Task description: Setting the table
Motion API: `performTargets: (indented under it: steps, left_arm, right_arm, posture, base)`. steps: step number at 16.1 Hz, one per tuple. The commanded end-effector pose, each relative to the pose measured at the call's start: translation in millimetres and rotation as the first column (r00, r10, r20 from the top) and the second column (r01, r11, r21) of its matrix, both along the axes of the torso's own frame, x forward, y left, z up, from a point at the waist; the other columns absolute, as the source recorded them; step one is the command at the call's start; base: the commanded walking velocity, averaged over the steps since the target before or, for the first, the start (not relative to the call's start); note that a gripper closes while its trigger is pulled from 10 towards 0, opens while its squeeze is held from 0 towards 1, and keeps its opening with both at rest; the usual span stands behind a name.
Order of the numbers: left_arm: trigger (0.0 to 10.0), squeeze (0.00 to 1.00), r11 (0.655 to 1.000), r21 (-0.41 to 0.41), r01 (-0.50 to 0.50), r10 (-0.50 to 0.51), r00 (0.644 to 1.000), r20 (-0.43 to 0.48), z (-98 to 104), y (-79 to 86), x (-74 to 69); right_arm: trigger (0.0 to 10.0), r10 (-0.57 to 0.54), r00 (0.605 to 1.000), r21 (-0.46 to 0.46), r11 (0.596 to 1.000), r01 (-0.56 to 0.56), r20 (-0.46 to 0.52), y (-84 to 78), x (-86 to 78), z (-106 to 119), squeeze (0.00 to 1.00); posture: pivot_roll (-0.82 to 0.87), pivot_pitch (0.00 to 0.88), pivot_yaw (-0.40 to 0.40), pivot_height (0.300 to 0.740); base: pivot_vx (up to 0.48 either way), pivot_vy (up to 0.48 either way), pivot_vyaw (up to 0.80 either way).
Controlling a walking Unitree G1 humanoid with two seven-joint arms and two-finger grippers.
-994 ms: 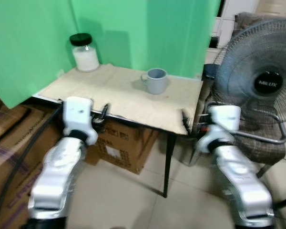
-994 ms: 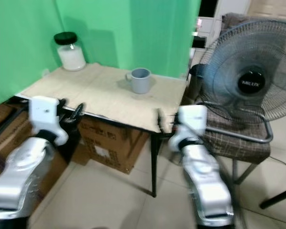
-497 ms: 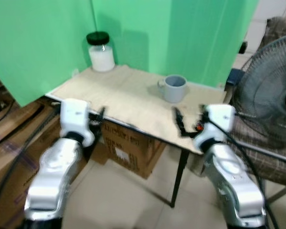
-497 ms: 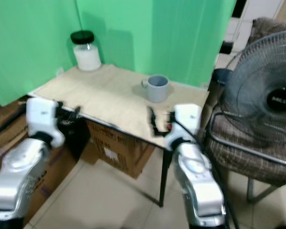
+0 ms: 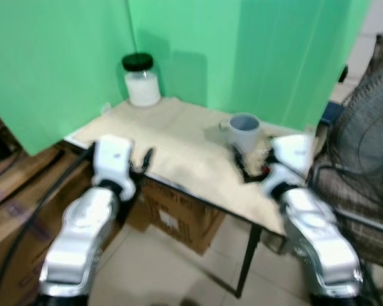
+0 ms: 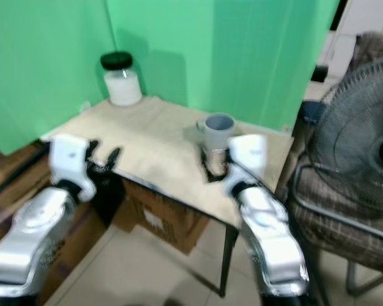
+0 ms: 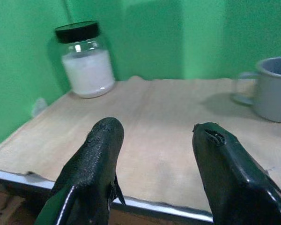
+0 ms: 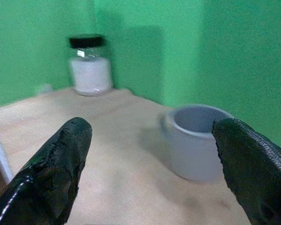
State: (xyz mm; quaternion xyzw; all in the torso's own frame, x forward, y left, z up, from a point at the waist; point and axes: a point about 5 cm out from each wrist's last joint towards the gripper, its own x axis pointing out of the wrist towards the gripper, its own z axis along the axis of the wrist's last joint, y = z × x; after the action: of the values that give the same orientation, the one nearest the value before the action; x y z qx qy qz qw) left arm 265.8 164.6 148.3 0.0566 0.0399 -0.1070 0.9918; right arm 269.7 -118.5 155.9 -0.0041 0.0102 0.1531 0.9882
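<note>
Green backdrop [image 5: 64,57] fills the rear and left of the scene, draped behind the table.

Fan [image 6: 364,137] at far right, round wire guard, sitting on a chair [image 6: 345,223] with checked fabric. Head views blurred.

Table [image 5: 179,137]: small, dark-edged, pale tan cloth over the top, set into the corner of the backdrop. Cardboard boxes [image 5: 179,217] on the tiled floor under it and to the left.

Left arm, silver, raised at the table's near left edge. Left gripper [image 7: 157,140] held just above that edge, its two black fingers [image 7: 100,154] spread wide with nothing between them; they point across the tabletop toward the jar and cup.

Right arm, silver, reaches over the near right part of the table. Right gripper [image 8: 152,136] hovers above the cloth, fingers [image 8: 61,154] spread very wide, nothing held. The cup sits just beyond it, in line with the gap, not touched.

Jar [image 5: 142,80]: clear glass, black lid, white contents, upright at the back left corner of the table against the backdrop.

Cup [image 5: 244,131]: grey mug, upright, open top, handle toward the jar side. Stands on the right half of the table, well apart from the jar.
</note>
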Motion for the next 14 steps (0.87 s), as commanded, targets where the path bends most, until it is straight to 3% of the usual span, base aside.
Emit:
performTargets:
  steps: [1,2,3,4,6,9,12,14]
  left_arm:
    - [10.0,0.0,1.0,-0.001,0.022,-0.022,1.0,0.014,3.7,-5.1,0.7]
    - [10.0,0.0,1.0,0.001,0.025,-0.025,1.0,0.012,3.6,-4.9,0.3]
    - [10.0,0.0,1.0,0.004,0.03,-0.03,1.0,0.009,3.3,-4.9,0.1]
    - [10.0,0.0,0.999,0.004,0.036,-0.036,0.999,0.003,2.6,-4.9,-0.2]
    - [10.0,0.0,0.993,0.051,0.107,-0.103,0.992,-0.074,-8.7,-7.9,-4.1]
    - [10.0,0.0,0.978,0.045,0.203,-0.196,0.973,-0.124,-14.1,-14.4,-8.5]
    - [10.0,0.0,0.915,0.059,0.398,-0.38,0.904,-0.195,-18.2,-19.9,-17.3]
    - [10.0,0.0,0.888,0.057,0.456,-0.434,0.874,-0.217,-18.2,-20.4,-19.4]
  right_arm:
    - [10.0,-0.011,1.0,-0.011,1.0,0.012,0.01,-8.3,3.1,3.0,0.0]
    - [10.0,0.028,0.999,0.001,1.0,-0.028,0.027,-5.4,4.2,5.7,0.0]
    - [10.0,0.057,0.998,0.005,0.998,-0.057,0.04,-3.4,4.7,8.0,0.82]
    - [10.0,0.095,0.994,-0.005,0.996,-0.095,0.051,-1.0,5.8,10.6,1.0]
    - [10.0,0.209,0.978,-0.127,0.97,-0.207,0.003,3.2,17.3,9.3,1.0]
    - [10.0,0.282,0.958,-0.226,0.932,-0.284,-0.041,4.1,35.2,10.3,1.0]
    - [10.0,0.336,0.934,-0.36,0.862,-0.356,-0.119,17.5,72.4,15.3,1.0]
    - [10.0,0.301,0.937,-0.45,0.822,-0.349,-0.178,17.4,90.9,13.3,1.0]
  posture:
    - [0.09,0.0,0.061,0.74]
    - [0.09,0.0,0.063,0.74]
    - [0.09,0.0,0.064,0.74]
    - [0.09,0.0,0.066,0.74]
    - [0.08,0.0,0.073,0.74]
    - [0.08,0.0,0.079,0.74]
    - [0.07,0.0,0.093,0.74]
    - [0.07,0.0,0.094,0.74]
  base:
    - [0.326,0.0,0.0]
    - [0.322,0.0,0.0]
    - [0.289,0.0,0.0]
    - [0.0,0.0,0.0]
    - [0.0,0.0,0.0]
    - [0.0,0.0,0.0]
    - [0.0,0.0,0.0]
    - [0.0,0.0,0.0]
